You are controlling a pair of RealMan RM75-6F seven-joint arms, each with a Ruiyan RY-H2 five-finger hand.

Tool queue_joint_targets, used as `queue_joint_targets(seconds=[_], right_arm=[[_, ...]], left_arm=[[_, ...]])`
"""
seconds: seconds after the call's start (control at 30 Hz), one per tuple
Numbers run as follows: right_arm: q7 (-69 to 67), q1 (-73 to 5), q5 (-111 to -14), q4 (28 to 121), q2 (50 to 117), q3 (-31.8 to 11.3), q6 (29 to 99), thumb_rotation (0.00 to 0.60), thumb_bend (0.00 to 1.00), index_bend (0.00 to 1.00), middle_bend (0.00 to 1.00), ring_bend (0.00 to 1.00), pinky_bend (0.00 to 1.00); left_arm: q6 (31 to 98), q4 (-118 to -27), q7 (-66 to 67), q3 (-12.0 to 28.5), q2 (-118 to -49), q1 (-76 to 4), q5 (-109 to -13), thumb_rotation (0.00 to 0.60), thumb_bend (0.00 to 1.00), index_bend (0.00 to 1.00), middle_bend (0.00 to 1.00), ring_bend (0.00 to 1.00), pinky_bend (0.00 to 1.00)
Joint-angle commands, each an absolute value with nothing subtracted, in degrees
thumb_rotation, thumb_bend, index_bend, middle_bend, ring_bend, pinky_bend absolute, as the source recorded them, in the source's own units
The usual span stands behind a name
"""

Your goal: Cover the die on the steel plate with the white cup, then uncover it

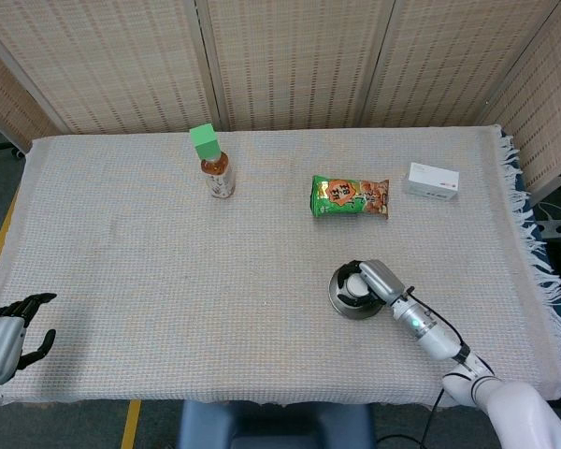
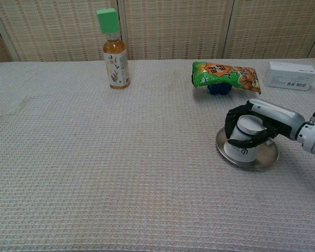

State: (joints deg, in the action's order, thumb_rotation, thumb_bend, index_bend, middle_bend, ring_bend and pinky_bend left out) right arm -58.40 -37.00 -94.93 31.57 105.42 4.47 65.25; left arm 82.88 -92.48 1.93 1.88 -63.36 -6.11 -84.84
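The right hand [image 2: 257,126] wraps its fingers [image 2: 232,122] closely around the white cup [image 2: 245,139], which stands upside down on the steel plate [image 2: 266,156]. The die is hidden. The left hand [image 1: 9,329] rests with fingers spread, holding nothing, off the table's [image 1: 168,281] near left corner.

The die is hidden beneath the white cup [image 2: 245,140], and the left hand [image 1: 7,335] is cut off by the frame's edge.

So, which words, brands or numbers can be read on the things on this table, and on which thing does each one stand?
Snack bag: large printed characters, too blurred to read.
Tea bottle: a label with a plant drawing, text too small.
White box: small grey print, not readable.
White cup, held by the right hand: one dark mark, not readable.
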Motion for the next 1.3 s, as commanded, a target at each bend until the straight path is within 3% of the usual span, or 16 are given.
queue_joint_targets(seconds=[0.03,0.37,0.73,1.13,1.3], right_arm=[[-53.3,-36.7,-93.1,27.2,107.2,2.5,65.6,0.6,0.22,0.57,0.52,0.42,0.68],[-53.2,-36.9,-92.2,22.2,109.4,1.6,65.1,0.6,0.22,0.57,0.52,0.42,0.68],[-65.5,-37.7,-95.0,30.4,106.0,4.8,63.9,0.6,0.22,0.57,0.52,0.42,0.68],[-52.4,-39.3,-92.7,20.1,111.0,1.5,64.1,0.6,0.22,0.57,0.52,0.42,0.68],[-52.5,-37.9,-93.1,21.3,110.0,2.1,65.8,0.6,0.22,0.57,0.52,0.42,0.68]], left_arm=[[82.9,-92.5,1.9,1.9,-63.4,-6.1,-84.8,0.6,0.4,0.24,0.28,0.32,0.4],[82.7,-92.5,2.2,1.9,-63.4,-6.2,-84.8,0.6,0.4,0.24,0.28,0.32,0.4],[83.1,-92.5,2.0,1.9,-63.4,-6.0,-84.9,0.6,0.4,0.24,0.28,0.32,0.4],[82.9,-92.4,1.9,1.9,-63.3,-6.1,-84.7,0.6,0.4,0.24,0.28,0.32,0.4],[82.7,-92.5,1.9,1.9,-63.4,-6.2,-84.7,0.6,0.4,0.24,0.28,0.32,0.4]])
